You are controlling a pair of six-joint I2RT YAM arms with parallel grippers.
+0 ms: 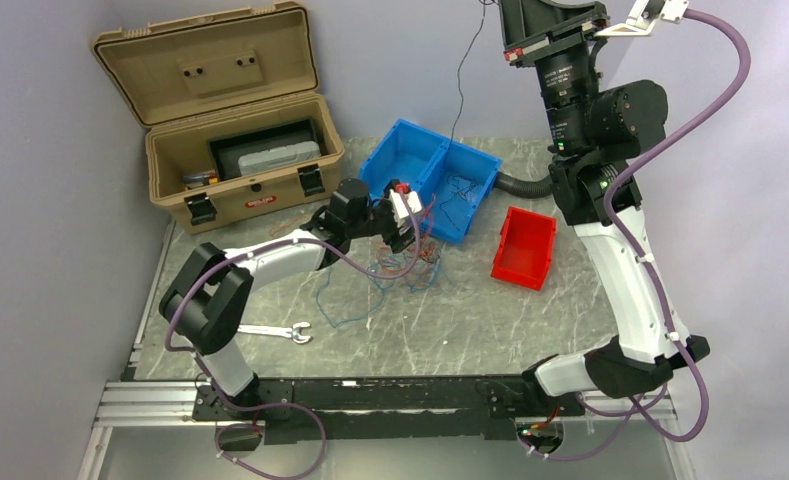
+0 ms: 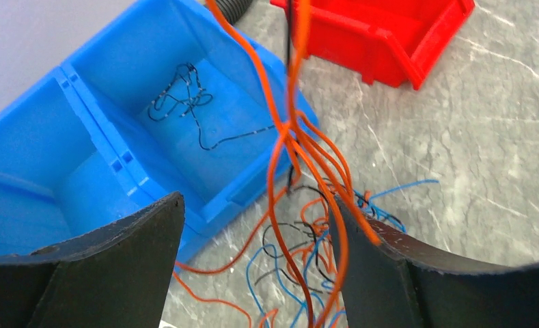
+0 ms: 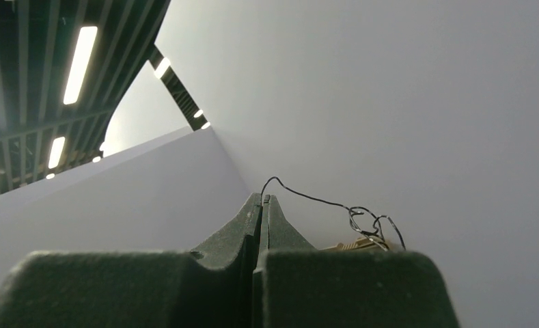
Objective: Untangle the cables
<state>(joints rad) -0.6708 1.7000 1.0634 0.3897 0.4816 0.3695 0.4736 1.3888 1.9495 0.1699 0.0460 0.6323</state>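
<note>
The right claw point(image 3: 263, 198), clamped on a black cable point(image 3: 307, 196), holds it high for separation; the left claw point(image 2: 256, 201) gapes around orange strands point(image 2: 290, 130).

Table point(image 1: 530, 320) looks like grey marble-pattern stone or laminate, smooth with a dull sheen. The blue bins point(image 2: 41, 137) and red bin point(image 2: 382, 37) are smooth glossy plastic. The cables point(image 2: 288, 130) have slick plastic insulation. The left gripper point(image 2: 256, 201) fingers point(image 2: 109, 266) are matt black, kinda grainy. Tan case point(image 1: 220, 70) is matt moulded plastic, wrench point(image 1: 275, 331) bright metal.

black wire point(image 1: 461, 75) upper end: off-frame | orange wires point(image 2: 298, 41): cropped, top edge
</note>
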